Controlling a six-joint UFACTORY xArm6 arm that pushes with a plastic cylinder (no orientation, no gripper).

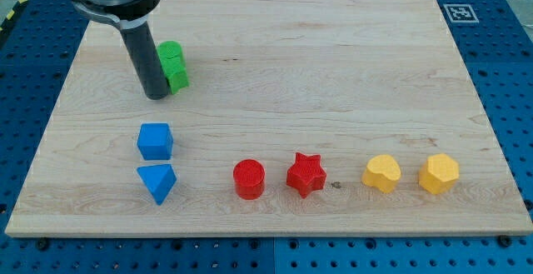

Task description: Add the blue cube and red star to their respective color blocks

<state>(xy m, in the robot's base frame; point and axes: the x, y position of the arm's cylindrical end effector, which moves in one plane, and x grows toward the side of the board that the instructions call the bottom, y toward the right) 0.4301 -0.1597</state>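
The wooden board (350, 66) fills most of the view, lying on a blue pegboard table (508, 24). A fiducial tag (458, 12) sits at the board's 1 o'clock corner.

My rod (146, 57) comes down from the 11 o'clock edge of the view, and my tip (156, 97) rests on the board there. I have no fingers to open or close; the rod ends plain and holds nothing. The tip stands just at 9 o'clock of the green blocks (173, 66), close enough that I cannot tell whether it touches them. There seem to be two green pieces pressed together, though the rod hides part of them.

The blue cube (155, 141) lies at 6 o'clock from my tip, clearly apart from it. The blue triangle (157, 181) sits right at 6 o'clock of the cube, nearly touching it.

Along the board's lower part, the red cylinder (248, 178) lies at 3 o'clock of the blue triangle, and the red star (306, 174) is just at 3 o'clock of the cylinder, with a narrow gap between them.

Further toward 3 o'clock lie two yellow blocks, the rounded one (381, 174) and the hexagonal one (439, 174), near each other but apart.
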